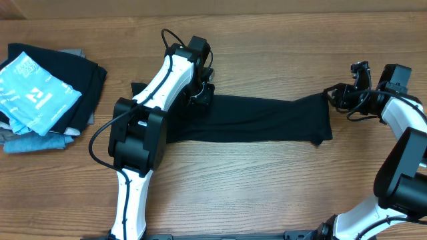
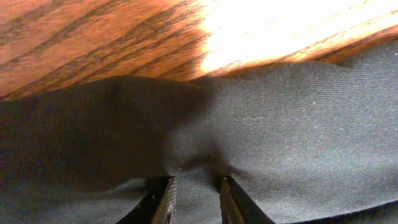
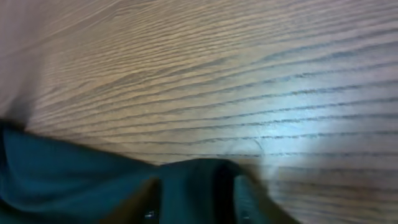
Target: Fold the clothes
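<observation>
A black garment [image 1: 253, 120] lies stretched out in a long band across the middle of the table. My left gripper [image 1: 199, 93] sits at its far left part and is partly open around a pinch of the black cloth [image 2: 196, 193], which bunches up between the fingers. My right gripper [image 1: 333, 97] is at the garment's right end and is opening at a fold of the dark cloth [image 3: 199, 186]. That view is blurred.
A pile of clothes [image 1: 47, 93] lies at the far left, with a light blue printed item on top of black and grey ones. Bare wooden table [image 1: 267, 187] lies in front of the garment.
</observation>
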Available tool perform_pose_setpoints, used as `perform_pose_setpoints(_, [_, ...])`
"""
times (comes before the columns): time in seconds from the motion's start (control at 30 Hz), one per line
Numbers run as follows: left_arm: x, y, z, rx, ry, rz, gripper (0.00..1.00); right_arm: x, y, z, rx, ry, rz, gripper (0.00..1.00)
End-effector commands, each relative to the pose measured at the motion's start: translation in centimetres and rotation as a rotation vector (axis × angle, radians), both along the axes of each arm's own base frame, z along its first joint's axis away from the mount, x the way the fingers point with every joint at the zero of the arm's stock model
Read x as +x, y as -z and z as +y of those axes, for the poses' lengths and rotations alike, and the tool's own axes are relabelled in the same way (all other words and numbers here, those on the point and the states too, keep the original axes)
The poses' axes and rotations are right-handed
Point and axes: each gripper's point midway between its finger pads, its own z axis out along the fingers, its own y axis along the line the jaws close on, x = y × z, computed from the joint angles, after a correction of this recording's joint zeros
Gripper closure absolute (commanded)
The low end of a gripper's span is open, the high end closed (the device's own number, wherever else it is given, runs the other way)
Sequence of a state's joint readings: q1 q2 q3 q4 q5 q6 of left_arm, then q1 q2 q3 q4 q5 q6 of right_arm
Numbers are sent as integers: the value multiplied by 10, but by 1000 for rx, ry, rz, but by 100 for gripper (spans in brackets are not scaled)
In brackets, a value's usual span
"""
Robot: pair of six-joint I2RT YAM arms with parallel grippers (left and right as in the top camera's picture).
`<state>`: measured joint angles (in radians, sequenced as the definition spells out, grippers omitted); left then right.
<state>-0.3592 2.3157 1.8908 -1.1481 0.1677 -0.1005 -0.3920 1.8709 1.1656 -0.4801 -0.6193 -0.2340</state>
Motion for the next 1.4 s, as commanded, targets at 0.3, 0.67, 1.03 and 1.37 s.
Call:
perform_pose_setpoints(0.3, [-1, 8, 8, 28, 8, 13, 73, -31, -63, 41, 222, -57, 234, 62])
perform_pose_setpoints(0.67, [-1, 8, 8, 27, 9, 12, 73, -85, -16, 81, 202, -106, 490, 84])
perform_pose_setpoints(1.03, [-1, 8, 8, 27, 9, 11, 72, -89, -23, 17, 214, 158, 564, 69])
perform_pose_setpoints(1.37, [0, 8, 8, 27, 12, 11, 71, -107, -9, 19, 255, 210, 641, 59])
